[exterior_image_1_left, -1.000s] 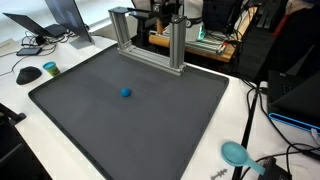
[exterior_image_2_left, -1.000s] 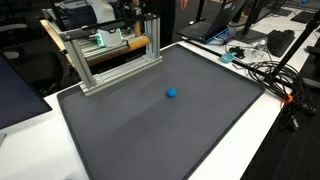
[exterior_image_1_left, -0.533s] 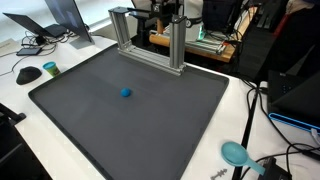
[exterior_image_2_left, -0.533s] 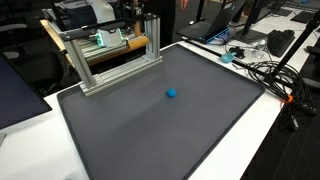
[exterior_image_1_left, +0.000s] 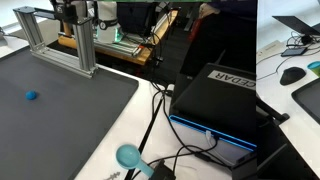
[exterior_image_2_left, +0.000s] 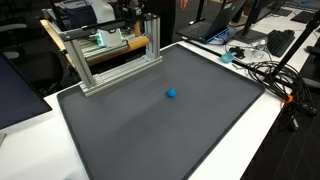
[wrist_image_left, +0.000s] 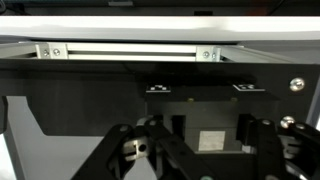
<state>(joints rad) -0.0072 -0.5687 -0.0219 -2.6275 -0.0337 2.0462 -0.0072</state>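
A small blue ball lies on a dark grey mat; it also shows in an exterior view at the left edge. An aluminium frame stands at the mat's far edge, seen in both exterior views. My gripper shows in the wrist view, its two dark fingers spread wide with a dark block between them. It faces a dark housing under an aluminium bar, far from the ball. My arm stays behind the frame.
A black box with a lit blue edge stands right of the mat, with cables and a teal round object beside it. Cables and a laptop lie on the white table.
One exterior view has swung sideways and shows the black box beside the mat. The ball and the frame have not moved.
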